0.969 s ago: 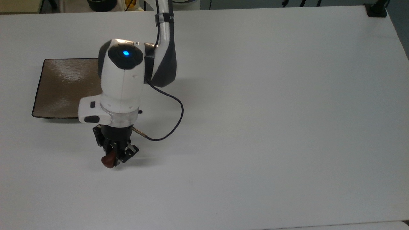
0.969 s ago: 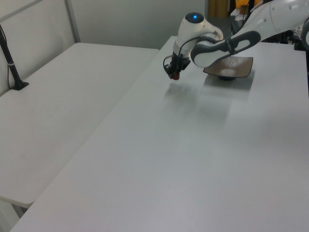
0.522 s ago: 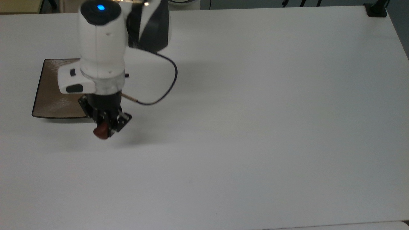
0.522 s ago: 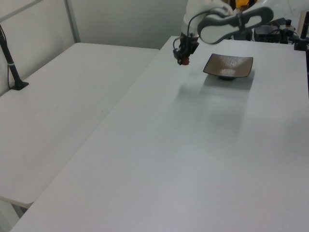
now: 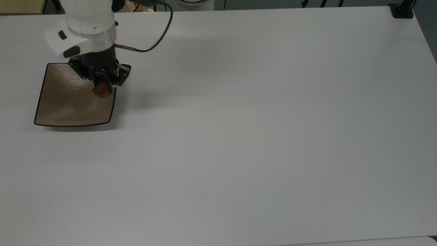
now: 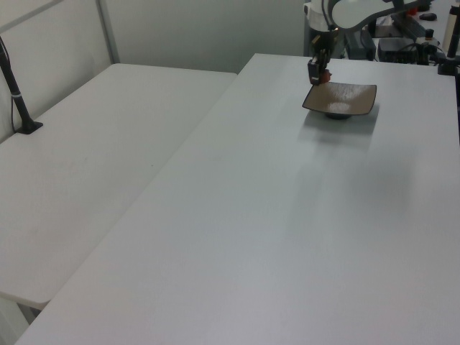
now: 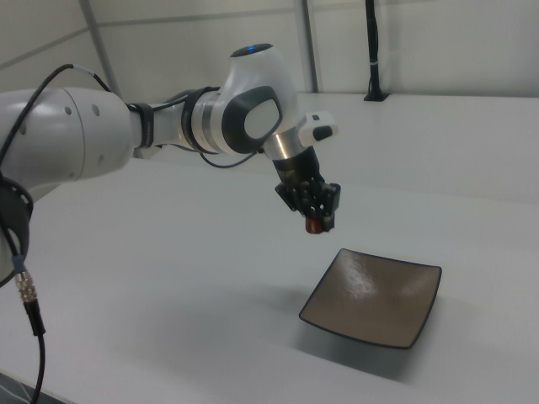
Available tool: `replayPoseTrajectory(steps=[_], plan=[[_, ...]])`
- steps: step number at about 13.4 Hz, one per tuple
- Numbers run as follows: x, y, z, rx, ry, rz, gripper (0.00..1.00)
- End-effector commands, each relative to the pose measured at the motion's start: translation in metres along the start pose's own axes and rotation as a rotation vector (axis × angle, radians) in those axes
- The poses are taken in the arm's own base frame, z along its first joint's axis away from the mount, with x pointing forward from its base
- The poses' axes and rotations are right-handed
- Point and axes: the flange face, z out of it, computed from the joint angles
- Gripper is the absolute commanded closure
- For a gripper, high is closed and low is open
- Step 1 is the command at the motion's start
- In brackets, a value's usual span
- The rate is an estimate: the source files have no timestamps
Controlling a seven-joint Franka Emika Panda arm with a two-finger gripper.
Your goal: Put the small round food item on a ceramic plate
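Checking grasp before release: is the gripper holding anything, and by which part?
Yes. The gripper holds the small chestnut-like food item, pinched at its upper part with the rounded bottom protruding, above the ceramic plate.

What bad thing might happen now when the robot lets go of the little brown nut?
1. The gripper holds the nut high above the plate; dropped from there, it might bounce or roll out.
2. In the top view the nut hangs near the plate's right edge, so it may land close to the rim and slip onto the table.
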Motion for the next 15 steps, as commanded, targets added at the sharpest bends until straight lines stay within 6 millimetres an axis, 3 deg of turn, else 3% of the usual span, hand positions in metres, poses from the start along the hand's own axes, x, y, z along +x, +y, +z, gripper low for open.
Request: replayPoseTrajectory(steps=[1,2,3,8,10,12,13,14,15], plan=[[-0.020,0.031,0.006,-0.013,-0.007,-0.072,0.50],[-0.017,0.038,0.011,-0.020,0.026,-0.075,0.18],[-0.014,0.044,0.017,-0.023,0.038,-0.067,0.00],[-0.015,0.044,0.016,-0.023,0.036,-0.068,0.00],[-0.017,0.045,0.007,-0.020,0.034,-0.052,0.00],[-0.030,0.040,-0.011,0.005,-0.042,-0.047,0.00],[-0.038,0.036,-0.029,0.013,-0.057,-0.049,0.00],[-0.046,0.024,-0.045,0.054,-0.078,-0.045,0.00],[-0.052,-0.003,-0.061,0.117,-0.099,-0.049,0.00]])
